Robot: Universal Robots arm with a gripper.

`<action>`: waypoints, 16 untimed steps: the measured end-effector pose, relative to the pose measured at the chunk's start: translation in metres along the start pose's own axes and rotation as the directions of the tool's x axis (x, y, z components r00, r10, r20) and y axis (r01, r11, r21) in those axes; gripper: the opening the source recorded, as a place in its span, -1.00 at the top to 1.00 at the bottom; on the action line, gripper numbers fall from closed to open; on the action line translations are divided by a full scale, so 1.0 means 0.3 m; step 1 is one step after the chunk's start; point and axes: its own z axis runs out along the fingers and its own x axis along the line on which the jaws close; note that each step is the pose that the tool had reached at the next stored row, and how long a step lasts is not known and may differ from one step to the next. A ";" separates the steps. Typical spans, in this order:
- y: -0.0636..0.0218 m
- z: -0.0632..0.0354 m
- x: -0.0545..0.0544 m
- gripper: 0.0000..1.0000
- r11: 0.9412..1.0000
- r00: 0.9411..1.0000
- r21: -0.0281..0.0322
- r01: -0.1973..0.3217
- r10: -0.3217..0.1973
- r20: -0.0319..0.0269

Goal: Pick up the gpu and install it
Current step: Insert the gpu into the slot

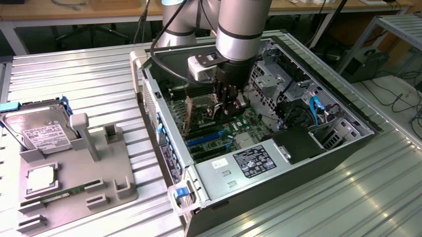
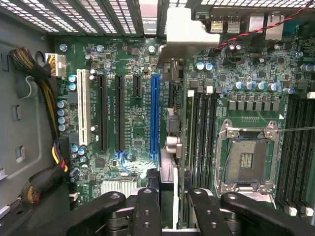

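Inside the open computer case (image 1: 343, 143), the gripper (image 1: 229, 106) clamps the gpu (image 2: 170, 196) edge-on above the motherboard (image 2: 128, 147); keep it square to the slot.

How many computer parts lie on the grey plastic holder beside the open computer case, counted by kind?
Silver boxy hard drive with white label: 1
Square silver processor chip: 1
Narrow green RAM stick: 1
Total on the grey plastic holder: 3
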 end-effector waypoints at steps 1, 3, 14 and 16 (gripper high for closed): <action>0.006 0.000 0.000 0.46 1.000 1.000 0.000 0.000 0.000 0.000; 0.012 0.004 0.000 0.46 1.000 1.000 0.001 0.000 0.000 0.000; 0.019 0.024 0.017 0.46 1.000 1.000 0.001 0.000 0.000 0.000; 0.019 0.025 0.017 0.46 1.000 1.000 0.001 0.000 0.000 0.000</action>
